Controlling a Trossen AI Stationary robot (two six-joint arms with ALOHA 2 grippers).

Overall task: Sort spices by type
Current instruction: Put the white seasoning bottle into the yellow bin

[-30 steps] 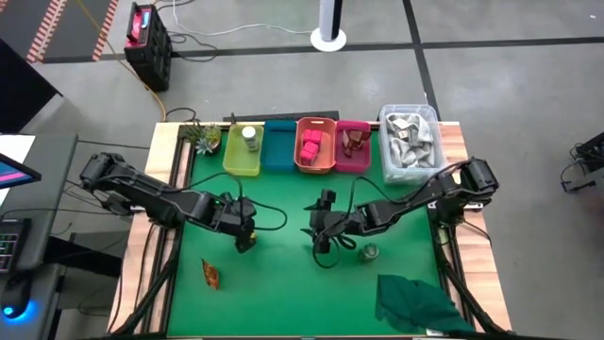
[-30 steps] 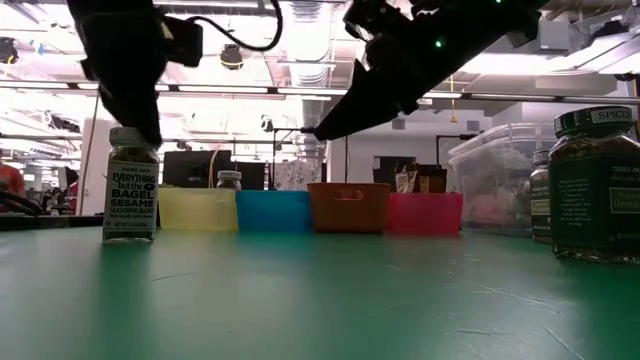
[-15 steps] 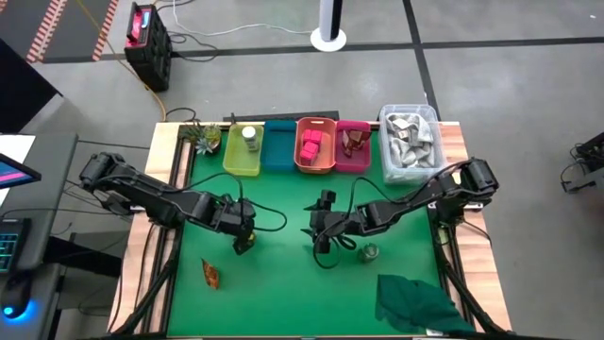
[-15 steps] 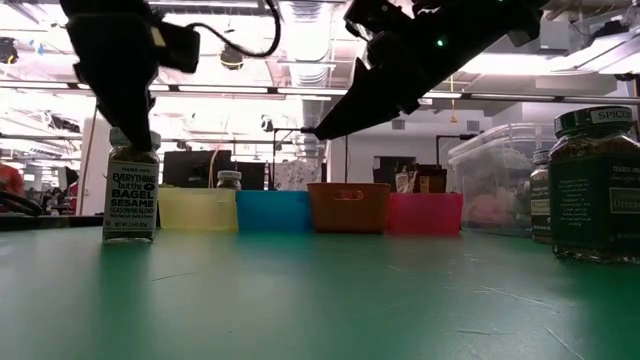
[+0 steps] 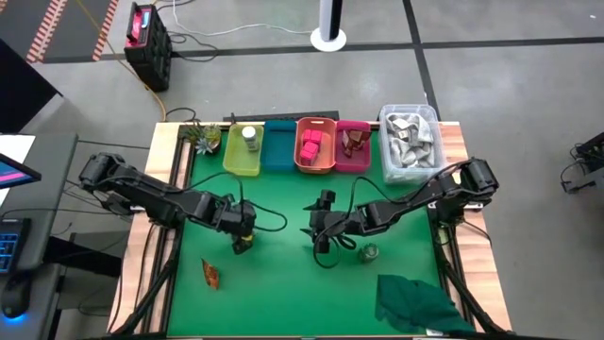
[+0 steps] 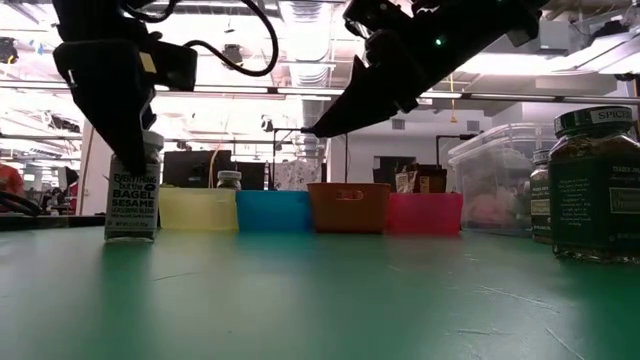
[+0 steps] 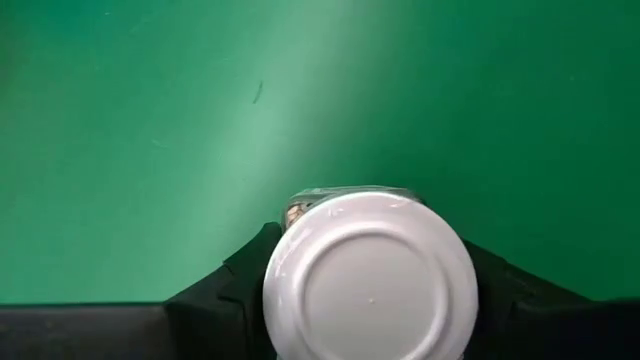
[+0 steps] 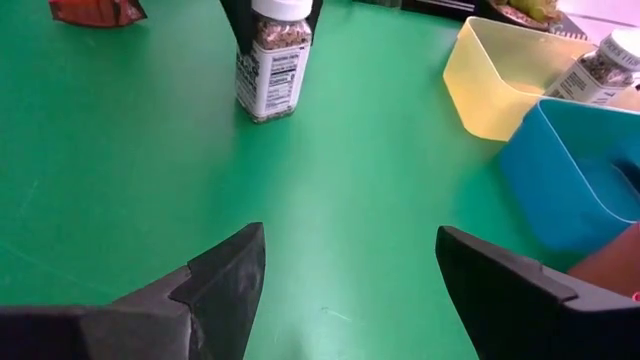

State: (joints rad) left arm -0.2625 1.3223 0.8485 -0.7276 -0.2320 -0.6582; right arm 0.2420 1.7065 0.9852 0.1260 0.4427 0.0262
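A white-capped jar [image 6: 132,198] with a black-and-white label stands on the green mat, left of centre [image 5: 243,244]. My left gripper [image 5: 242,233] is over it from above, shut on its cap. My right gripper [image 5: 326,247] hovers open above the mat's middle, touching nothing. A round green jar [image 5: 369,252] stands on its base just right of it, large in the low view [image 6: 595,185]. A brown-orange piece [image 5: 210,274] lies flat near the near-left corner. Another white-capped jar [image 5: 249,138] stands in the yellow bin [image 5: 236,161]. My left gripper holds the jar by its white cap [image 7: 370,285], pinched between the two fingers [image 7: 225,290], one on each side. The fingers come from above, pointing down. The jar stands about upright with its base on the mat [image 6: 130,236].
Along the far edge stand a blue bin [image 5: 279,148], an orange bin [image 5: 314,168] with pink-red cubes, a pink bin [image 5: 353,165] with brown pieces, and a clear tub [image 5: 409,170] of grey packets. A dark green cloth [image 5: 415,302] lies at the near-right corner. A small plant [image 5: 205,139] sits far left.
My left gripper has come down from just above the jar's cap until its fingers stand around the cap. The jar has stayed on the mat. My right gripper has kept still.
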